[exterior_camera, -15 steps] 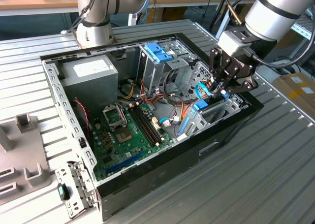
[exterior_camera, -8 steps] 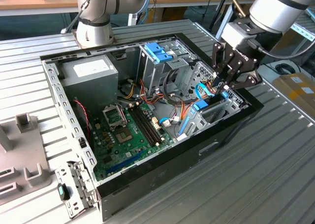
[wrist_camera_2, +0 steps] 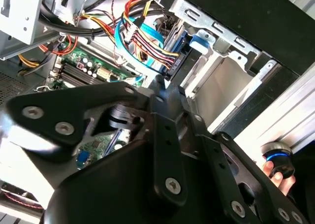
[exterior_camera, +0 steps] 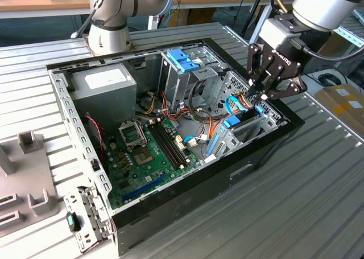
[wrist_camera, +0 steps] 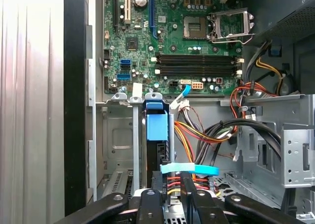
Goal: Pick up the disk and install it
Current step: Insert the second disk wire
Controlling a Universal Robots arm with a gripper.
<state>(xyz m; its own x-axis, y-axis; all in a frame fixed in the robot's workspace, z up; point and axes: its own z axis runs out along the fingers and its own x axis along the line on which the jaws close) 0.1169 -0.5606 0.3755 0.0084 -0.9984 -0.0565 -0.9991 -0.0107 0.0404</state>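
Black claw (exterior_camera: 257, 97) hangs over the drive-bay corner of the open case (exterior_camera: 239, 173), at the exterior view's right. Its fingers (wrist_camera: 189, 194) come down close together, tips nearly meeting on a light-blue strip (wrist_camera: 189, 169) right beneath them, but I can't tell if they're actually pinching anything.

Just beyond the tips is the disk (wrist_camera: 157, 135): it stands on edge in a slot of the metal bay (wrist_camera: 115, 135), blue carrier tab facing up toward the claw, seemingly already seated. In the exterior view the same blue bit (exterior_camera: 232, 122) sits just below the claw.

Right beside the claw there's a bundle of cables (wrist_camera: 206, 135), red, yellow, orange and black, running close past the disk.

Further out is the green motherboard (wrist_camera: 172, 32) with its RAM slots and bare CPU socket. Well away from the claw sit the cage with a blue handle (exterior_camera: 183, 58) and the grey box (exterior_camera: 102, 85) with the white sticker. The case rests on a ribbed metal table (exterior_camera: 318, 185).
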